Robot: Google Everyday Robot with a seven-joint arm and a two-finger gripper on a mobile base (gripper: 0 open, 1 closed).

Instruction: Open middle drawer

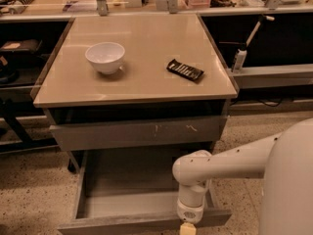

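Seeing middle drawer (132, 199) pulled well out below the taller grey front (139, 131) with white scratch marks, inside open to view, plain front panel down near the bottom edge of view. Got gripper (188, 228) pointing down off the white arm (225, 163), right at the right-hand part of that front panel, contact with it not clear, mostly cut off by the bottom edge; can't tell whether wide, narrow or holding anything. Up on the tabletop (142, 82): white bowl (105, 57) left, dark flat packet (185, 70) right, well apart.
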